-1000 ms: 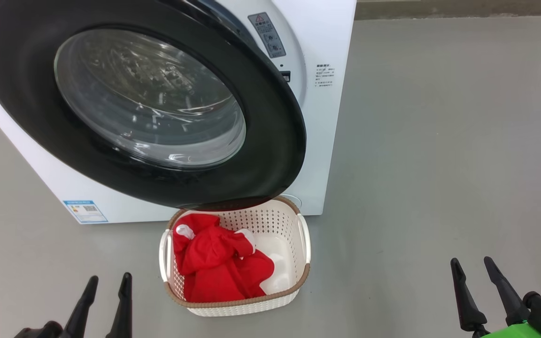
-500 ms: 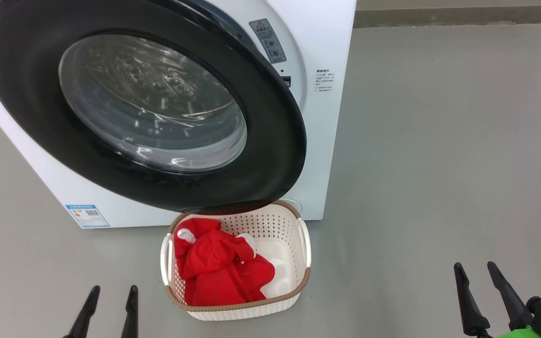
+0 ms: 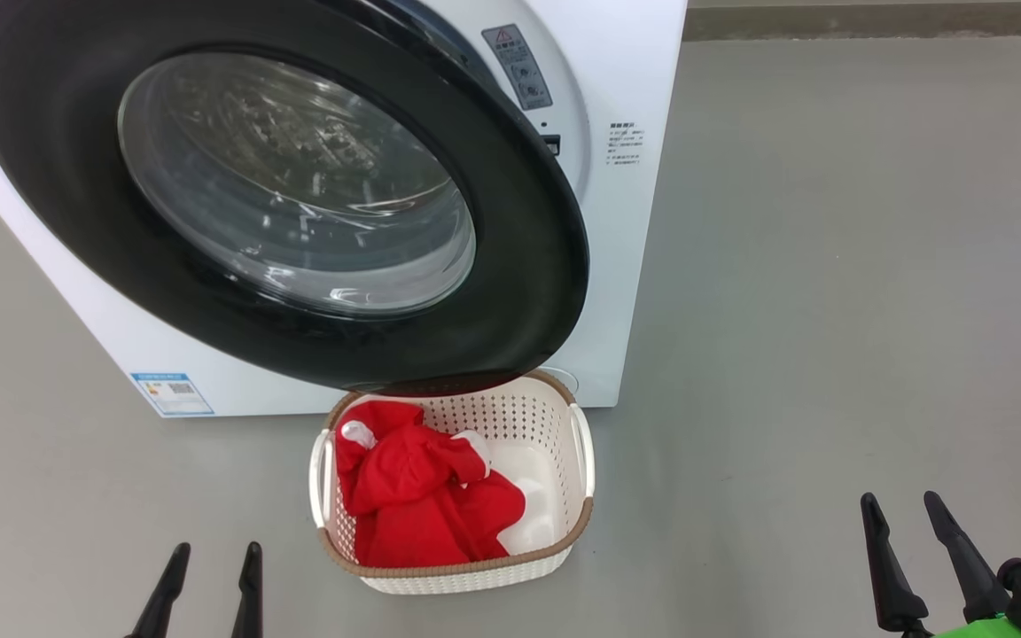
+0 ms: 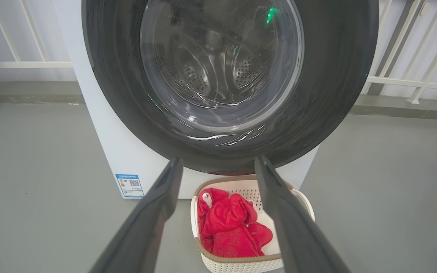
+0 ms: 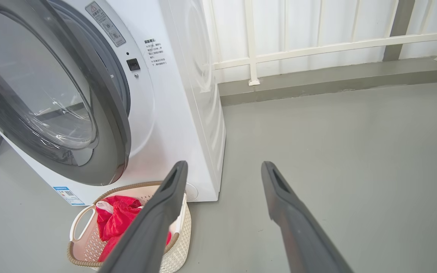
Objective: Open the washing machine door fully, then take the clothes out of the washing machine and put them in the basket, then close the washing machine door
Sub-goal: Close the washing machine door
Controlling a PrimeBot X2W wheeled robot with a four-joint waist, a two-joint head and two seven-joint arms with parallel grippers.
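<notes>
The white washing machine [image 3: 630, 80] stands at the upper left. Its door [image 3: 533, 266], black-rimmed with a glass bowl, is swung partway out, and a gap shows at its right edge [image 5: 114, 125]. The door's lower rim overhangs the back of the cream basket [image 3: 466, 569] on the floor. Red clothes [image 3: 422, 509] with a bit of white cloth lie in the basket's left half. My left gripper [image 3: 216, 554] is open near the bottom edge, left of the basket and holding nothing. My right gripper [image 3: 900, 505] is open at the lower right, far from the basket. Through the door glass the steel drum [image 4: 218, 72] looks bare.
Grey floor [image 3: 830, 310] spreads to the right of the machine. A low kerb [image 5: 336, 77] and a white railing [image 5: 317, 47] run behind it. A blue label [image 3: 172, 392] marks the machine's lower left front.
The whole head picture has shifted slightly, so the camera moved. The left gripper sits lower in the view than a second ago. Door, basket and clothes keep their places.
</notes>
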